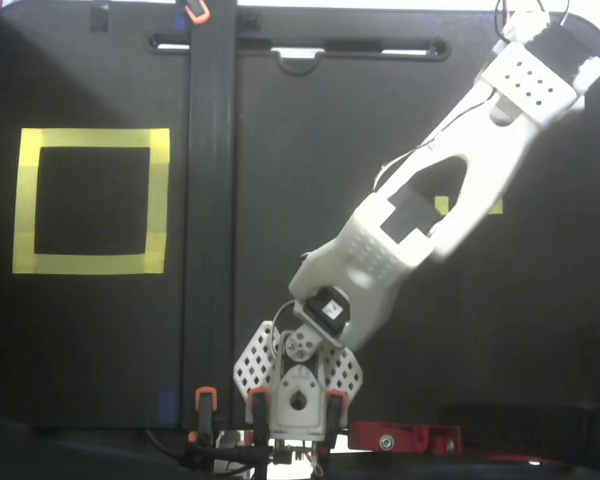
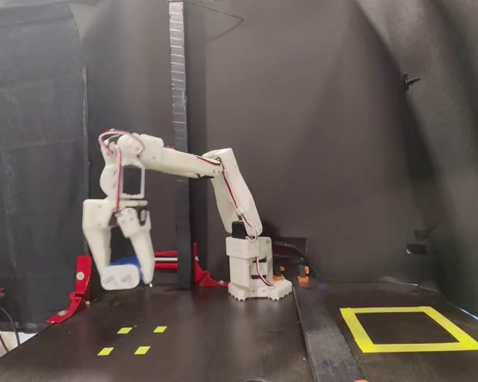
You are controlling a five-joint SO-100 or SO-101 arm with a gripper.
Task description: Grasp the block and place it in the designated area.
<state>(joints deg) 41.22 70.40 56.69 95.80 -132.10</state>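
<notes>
Four small yellow tape squares lie flat on the matte black table nearest the side-on fixed view, two in front and two behind. To the right in that view, a wide band of yellow tape outlines the designated area, a large square enclosing bare black surface; in the fixed view from above, the same square sits far to the left, well apart from the arm.

Above the small squares and clear of the table, the hand hangs with its two white plastic fingers pointing down. They are closed about halfway on the block, a small blue and white piece with rounded edges, of which the white end face shows between the fingers. The prongs can be made out. From above, the hand and block are hidden under the wrist.

Farther back, the arm, made of smooth white printed plastic with thin red wires along it, reaches from its base. A red clamp and a tall dark upright post stand behind, before a black cloth backdrop.
</notes>
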